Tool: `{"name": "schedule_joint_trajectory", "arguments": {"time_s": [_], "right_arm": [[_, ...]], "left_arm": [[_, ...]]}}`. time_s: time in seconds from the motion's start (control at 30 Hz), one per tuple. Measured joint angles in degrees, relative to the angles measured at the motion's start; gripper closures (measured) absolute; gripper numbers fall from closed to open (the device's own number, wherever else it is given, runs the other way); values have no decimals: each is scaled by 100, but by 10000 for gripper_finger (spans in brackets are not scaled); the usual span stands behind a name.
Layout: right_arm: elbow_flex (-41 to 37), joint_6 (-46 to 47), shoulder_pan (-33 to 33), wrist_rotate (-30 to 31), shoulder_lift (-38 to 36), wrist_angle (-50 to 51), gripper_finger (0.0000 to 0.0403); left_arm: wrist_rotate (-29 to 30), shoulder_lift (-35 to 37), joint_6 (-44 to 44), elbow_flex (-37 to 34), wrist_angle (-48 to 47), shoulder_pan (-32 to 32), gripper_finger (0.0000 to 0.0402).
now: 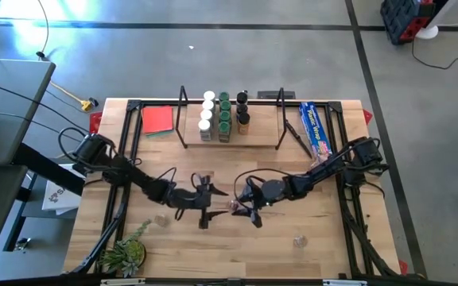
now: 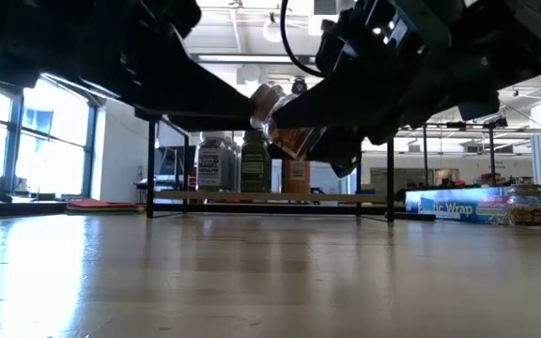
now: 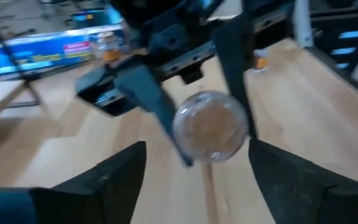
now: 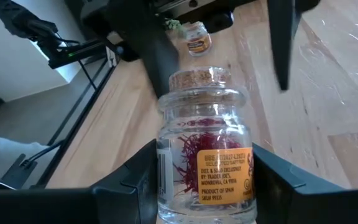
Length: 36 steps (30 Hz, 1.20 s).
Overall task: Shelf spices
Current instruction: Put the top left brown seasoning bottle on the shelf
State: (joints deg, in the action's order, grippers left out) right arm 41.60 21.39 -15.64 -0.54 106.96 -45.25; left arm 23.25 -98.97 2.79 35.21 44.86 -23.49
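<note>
A small clear jar with a cork top and red threads inside (image 4: 205, 155) is held by my right gripper (image 4: 204, 193) above the middle of the table; it also shows in the high view (image 1: 233, 205) and the low view (image 2: 285, 127). My left gripper (image 3: 197, 180) is open and faces the jar's cork end (image 3: 210, 127). Its fingers stand on either side of that end, apart from it. The shelf (image 1: 229, 141) at the far side holds several spice jars (image 1: 217, 115) standing on its wooden board. My right gripper pinches the jar's lower body (image 4: 166, 180) between its two fingers. The fingers come from the table's right, about level, and lie along the jar. The jar is lifted clear of the table, tilted, with its cork end (image 4: 197, 78) toward my left gripper.
Two loose jars lie on the table, one at near left (image 1: 163, 220) and one at near right (image 1: 299, 240). A long blue box (image 1: 316, 127) lies right of the shelf, a red square (image 1: 157, 119) left of it. A green plant (image 1: 126, 254) stands at the near left corner.
</note>
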Motion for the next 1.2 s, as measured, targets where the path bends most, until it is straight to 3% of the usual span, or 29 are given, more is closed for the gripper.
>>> {"name": "schedule_joint_trajectory", "arguments": {"time_s": [0.13, 0.33, 0.57, 0.7, 0.8, 1.0, 1.2], "right_arm": [[1, -27, 0, -10, 0, -2, 232], [0, -35, -1, -20, -4, -4, 232], [0, 16, -22, -113, -4, 19, 232], [0, -54, -27, -141, -4, 70, 232], [-7, -85, -22, -111, -4, 94, 232], [-7, -215, -17, -96, -2, 105, 232], [-13, -275, -13, 97, -2, 164, 232]], "left_arm": [[-775, -170, -192, 154, 236, 190, 113], [-838, -479, -831, 594, 176, 213, 125], [-939, -500, -950, 672, 20, 228, 183], [-1291, -493, -931, 678, -102, 341, 221], [-1368, -491, -933, 678, -147, 405, 231], [-1281, -475, -682, 678, -310, 464, 186], [-1631, -473, -28, 672, -622, 654, 152]]}}
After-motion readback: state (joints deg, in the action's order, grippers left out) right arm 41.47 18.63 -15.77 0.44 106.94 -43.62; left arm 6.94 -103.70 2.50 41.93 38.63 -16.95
